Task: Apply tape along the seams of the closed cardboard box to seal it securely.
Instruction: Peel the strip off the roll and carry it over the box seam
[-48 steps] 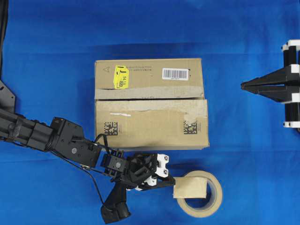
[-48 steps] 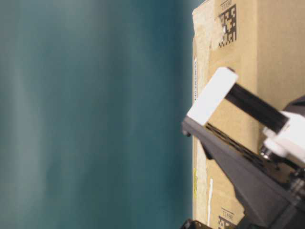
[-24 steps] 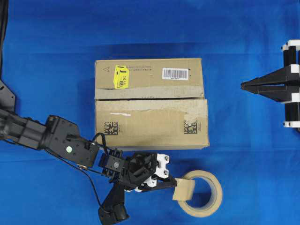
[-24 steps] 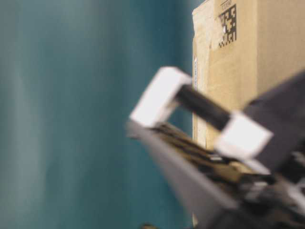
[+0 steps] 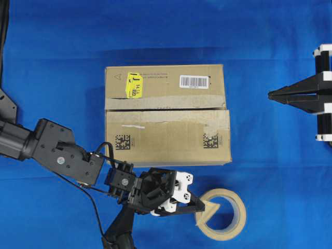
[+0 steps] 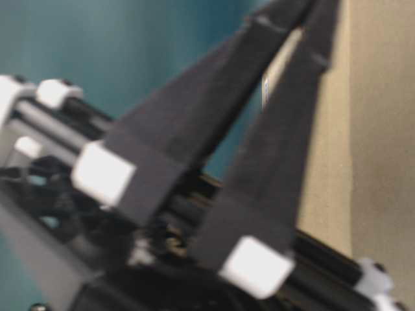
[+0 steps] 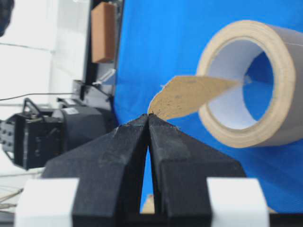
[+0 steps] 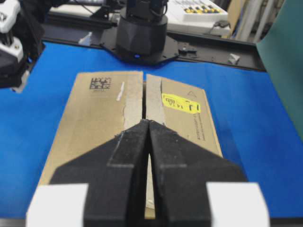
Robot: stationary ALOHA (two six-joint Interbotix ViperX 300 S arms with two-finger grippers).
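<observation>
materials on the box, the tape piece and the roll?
Box: brown corrugated-looking cardboard, matte, scuffed grey where old tape tore off along the seam.
Tape: thin tan paper-like film with a speckled, dull face, bending freely in the left gripper.
Roll: beige, slightly glossy wound tape on a pale core; probably paper or plastic-backed.

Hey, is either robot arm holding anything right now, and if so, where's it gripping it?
The left gripper pinches the tape by one corner, its far end free above the tape roll. The right gripper is shut on nothing.
</observation>
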